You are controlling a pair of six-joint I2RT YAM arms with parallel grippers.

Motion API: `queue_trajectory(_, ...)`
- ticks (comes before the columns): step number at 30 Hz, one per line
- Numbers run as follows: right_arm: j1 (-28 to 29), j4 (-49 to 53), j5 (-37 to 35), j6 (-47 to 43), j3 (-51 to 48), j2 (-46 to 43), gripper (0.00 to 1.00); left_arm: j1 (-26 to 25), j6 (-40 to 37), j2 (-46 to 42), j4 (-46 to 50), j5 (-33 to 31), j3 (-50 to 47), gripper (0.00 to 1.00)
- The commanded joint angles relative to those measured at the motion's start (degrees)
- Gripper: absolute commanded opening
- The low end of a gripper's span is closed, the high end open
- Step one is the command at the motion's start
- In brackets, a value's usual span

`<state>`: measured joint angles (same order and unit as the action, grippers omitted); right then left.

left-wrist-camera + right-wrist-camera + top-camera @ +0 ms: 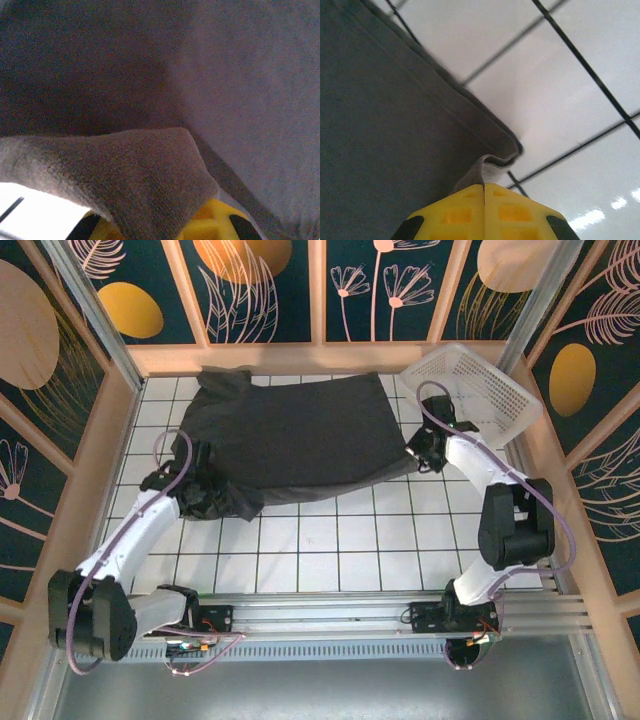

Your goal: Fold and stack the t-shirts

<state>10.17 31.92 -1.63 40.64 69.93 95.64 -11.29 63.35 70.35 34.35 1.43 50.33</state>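
White square tiles with dark grout lines cover the tabletop [320,540], which is enclosed by wood-framed wall panels [270,285] painted dark teal with pale leaf and flower motifs and orange ovals. A dark charcoal t-shirt [300,430] lies spread across the far middle of the tabletop, one sleeve [222,385] reaching toward the far left corner. Its near edge is doubled, showing a paler grey layer beneath along the near right side. A white plastic lattice basket [480,390] sits tilted in the far right corner, just beside the garment's right edge.

Left arm [135,540]: it reaches from the near left to the t-shirt's near left corner, where the cloth is gathered into a dark bunch. In the left wrist view the yellow left fingers [212,222] are largely covered by a thick fold of the fabric draped across them; they are closed, gripping the t-shirt.

Right arm [500,510]: it reaches from the near right to the t-shirt's near right corner, close to the basket. In the right wrist view the yellow right fingers [510,212] are pressed together tip to tip, pinching a small raised fold of the hem [487,170]. White tile is exposed to the right of this hem and dark cloth lies flat to its left.
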Motion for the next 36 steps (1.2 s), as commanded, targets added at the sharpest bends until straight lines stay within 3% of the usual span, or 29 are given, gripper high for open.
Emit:
queue_trajectory(1,0.8,2.6,0.4,0.6,6.1,4.5,0.00,2.9,-7.1,4.3,-2.5,0.3,4.8,0.00)
queue_trajectory(15,1.7,4.7,0.1,-0.2,21.5,17.8,0.00,8.3,-14.2,19.3,-6.5,-0.9,15.4,0.00)
queue_trajectory(36,1.2,7.7,-1.7,-0.8,35.8,29.6,0.00,10.9,-17.1,27.4,-7.2,-5.9,19.3,0.00)
